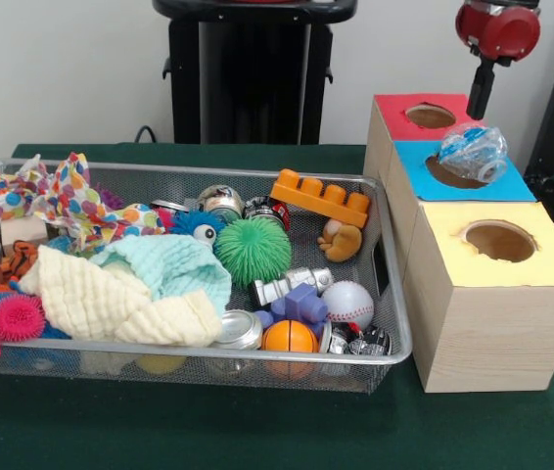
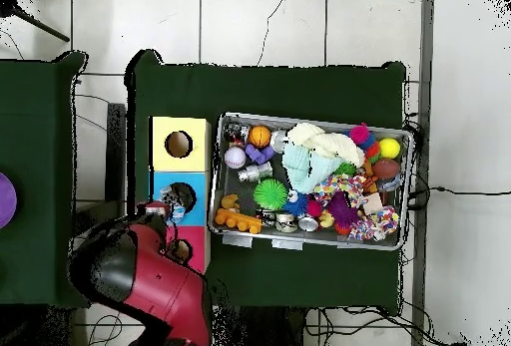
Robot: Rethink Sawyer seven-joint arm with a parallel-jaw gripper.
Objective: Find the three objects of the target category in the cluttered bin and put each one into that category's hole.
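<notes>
A crumpled clear plastic item with blue print (image 1: 473, 152) rests on the rim of the hole in the blue-topped box (image 1: 512, 181); in the overhead view the same plastic item (image 2: 178, 199) covers only part of the hole of the blue box (image 2: 196, 184). My gripper (image 1: 479, 98) hangs just above it under the red wrist; whether they touch is unclear. The red-topped box (image 1: 394, 106) and the yellow-topped box (image 1: 551, 255) flank the blue one, both holes uncovered. The wire mesh bin (image 1: 160, 350) holds the clutter.
In the bin lie a green spiky ball (image 1: 253, 250), an orange brick (image 1: 322, 199), a baseball (image 1: 348, 304), a small basketball (image 1: 290, 336), metal cans (image 1: 222, 201), a cream cloth (image 1: 111, 299) and a dotted cloth (image 1: 71, 206). The red arm (image 2: 140, 272) overhangs the red box.
</notes>
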